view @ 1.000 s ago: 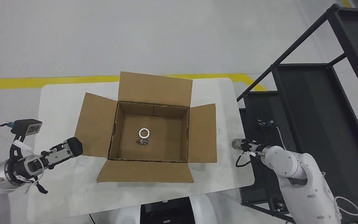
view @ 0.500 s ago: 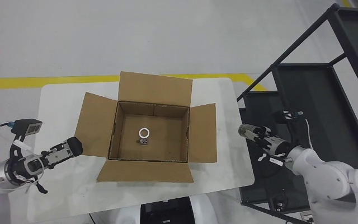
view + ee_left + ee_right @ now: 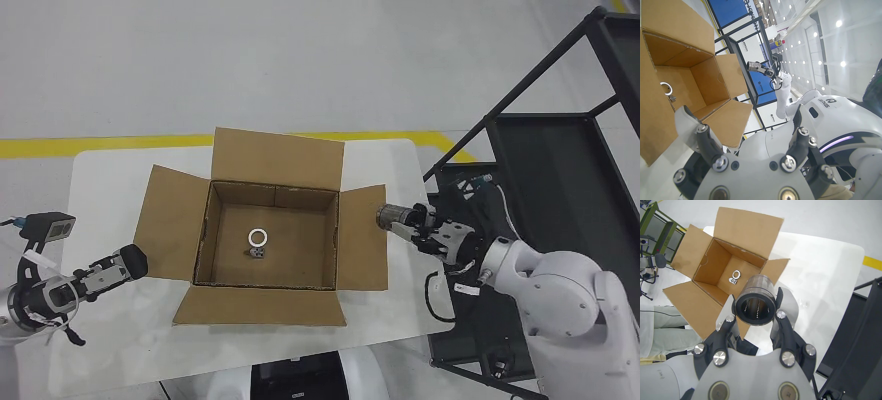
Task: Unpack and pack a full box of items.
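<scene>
An open cardboard box stands mid-table with its four flaps spread out. On its floor lie a white ring and a small metal plate, the same ring and plate showing in the right wrist view. My right gripper hovers over the box's right flap, shut on a metal cylinder with rows of bearing balls in its bore. Left of the box, my left gripper is high over the table; its fingers stand open with nothing between them.
A black shelf rack stands close against the white table's right edge. On the rack is a blue spray can. A yellow line runs along the floor behind the table.
My right arm has swung left from the table's right edge by the rack to above the box's right flap, carrying the cylinder. The left arm has stayed still.
</scene>
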